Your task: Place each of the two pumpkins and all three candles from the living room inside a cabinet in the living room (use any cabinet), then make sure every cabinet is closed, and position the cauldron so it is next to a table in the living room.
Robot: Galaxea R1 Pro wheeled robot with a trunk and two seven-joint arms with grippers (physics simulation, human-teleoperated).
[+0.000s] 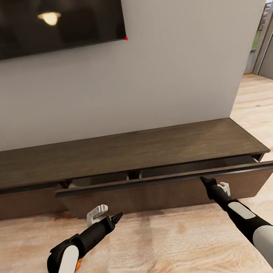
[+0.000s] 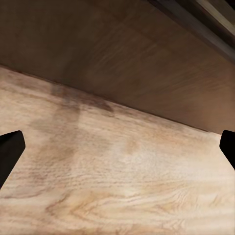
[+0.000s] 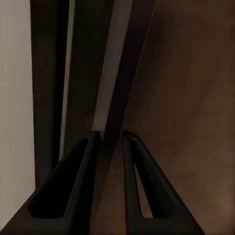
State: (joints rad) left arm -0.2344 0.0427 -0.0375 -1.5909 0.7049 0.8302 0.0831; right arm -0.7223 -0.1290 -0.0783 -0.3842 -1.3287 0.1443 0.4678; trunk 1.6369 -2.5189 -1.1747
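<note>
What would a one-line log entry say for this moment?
cabinet: drawer ajar | right gripper: nearly shut at drawer's top edge | left gripper: open, empty, above floor

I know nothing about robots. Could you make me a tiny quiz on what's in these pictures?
1. True or false: the cabinet drawer is fully shut.
2. Which gripper is up at the drawer front's top edge: A) left gripper B) right gripper?
3. What hangs on the wall above the cabinet?

Key: 1. False, it stands partly pulled out. 2. B. 3. A dark screen.
</note>
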